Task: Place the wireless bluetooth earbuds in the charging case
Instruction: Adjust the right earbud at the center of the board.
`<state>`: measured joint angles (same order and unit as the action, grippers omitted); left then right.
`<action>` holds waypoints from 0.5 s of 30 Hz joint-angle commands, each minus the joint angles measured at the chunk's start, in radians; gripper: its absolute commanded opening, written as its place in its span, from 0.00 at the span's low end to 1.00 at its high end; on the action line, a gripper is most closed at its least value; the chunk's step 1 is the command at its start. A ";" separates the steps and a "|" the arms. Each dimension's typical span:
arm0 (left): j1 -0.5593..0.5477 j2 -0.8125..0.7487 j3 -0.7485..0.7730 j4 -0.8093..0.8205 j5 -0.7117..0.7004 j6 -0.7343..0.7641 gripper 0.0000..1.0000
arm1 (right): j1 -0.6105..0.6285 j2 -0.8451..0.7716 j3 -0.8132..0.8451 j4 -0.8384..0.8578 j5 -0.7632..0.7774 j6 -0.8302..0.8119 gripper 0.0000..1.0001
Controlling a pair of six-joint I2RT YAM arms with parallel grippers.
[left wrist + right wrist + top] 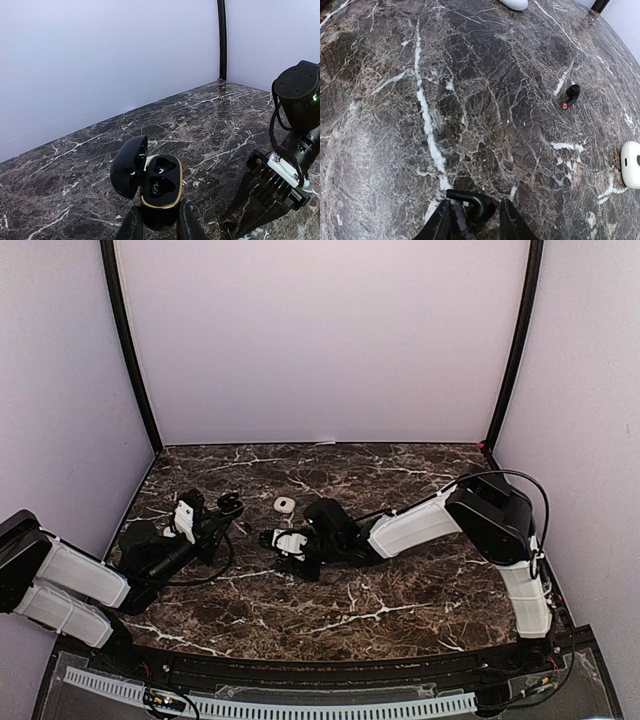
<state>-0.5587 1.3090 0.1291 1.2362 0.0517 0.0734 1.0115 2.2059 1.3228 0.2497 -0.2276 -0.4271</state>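
Observation:
The charging case is black with a gold rim. Its lid is open to the left and both sockets look empty. My left gripper is shut on the case's lower body and holds it above the table; it also shows in the top view. The earbuds I see are black, not white. One black earbud lies crosswise between the fingers of my right gripper, which is low over the marble. A second black earbud with a red tip lies on the table ahead to the right.
A small white rounded object lies on the marble table between the grippers; it also shows at the right edge of the right wrist view. Another white shape is at the top edge. The right arm is close beside the case.

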 commanded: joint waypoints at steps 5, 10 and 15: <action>0.005 0.001 -0.002 0.022 0.017 0.000 0.10 | -0.031 0.038 0.039 -0.098 -0.137 -0.070 0.27; 0.005 0.006 -0.002 0.027 0.029 0.002 0.10 | -0.034 0.033 0.034 -0.100 -0.150 -0.066 0.27; 0.005 0.022 0.000 0.045 0.066 0.012 0.10 | -0.036 0.011 0.004 -0.074 -0.145 -0.055 0.23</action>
<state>-0.5587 1.3197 0.1291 1.2404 0.0792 0.0746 0.9810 2.2150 1.3499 0.1921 -0.3573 -0.4816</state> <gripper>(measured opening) 0.211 0.247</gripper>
